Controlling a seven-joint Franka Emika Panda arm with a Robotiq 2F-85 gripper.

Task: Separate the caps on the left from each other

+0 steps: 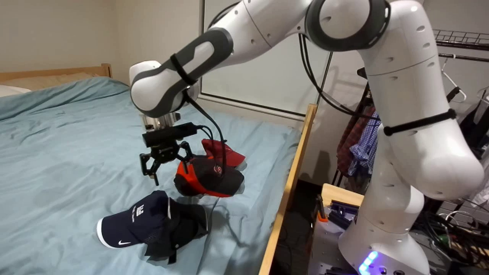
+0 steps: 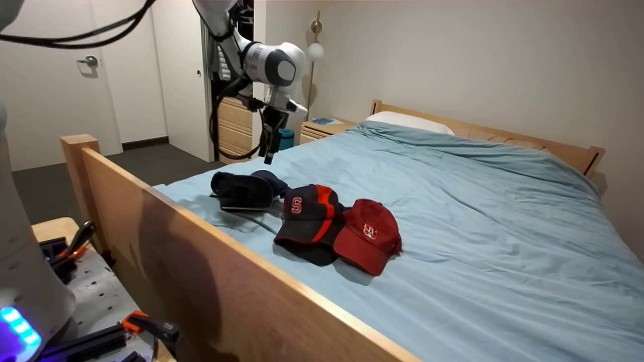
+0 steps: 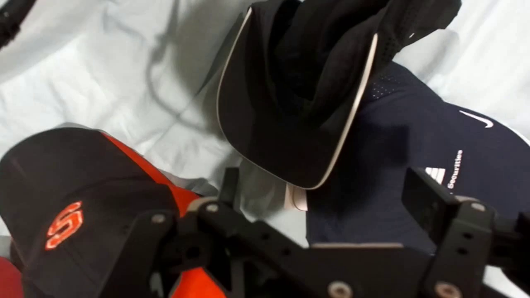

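Note:
A black cap with a pale trim (image 1: 189, 223) lies against and partly over a navy Nike cap (image 1: 131, 223) on the bed. Both also show in the wrist view, black cap (image 3: 285, 140) and navy cap (image 3: 430, 136), the black brim overlapping the navy cap. In an exterior view the black cap (image 2: 244, 192) partly hides the navy cap (image 2: 271, 180). My gripper (image 1: 171, 175) is open and empty above the bed, near these two caps. In the wrist view its fingers (image 3: 321, 182) are wide apart, with the navy cap and black brim tip showing between them.
A black-and-red cap with an S (image 2: 307, 213) touches or overlaps a dark red cap (image 2: 370, 236) beside the pair. The wooden bed board (image 2: 226, 261) stands between the robot base and the caps. Cables (image 1: 214, 126) hang from the wrist.

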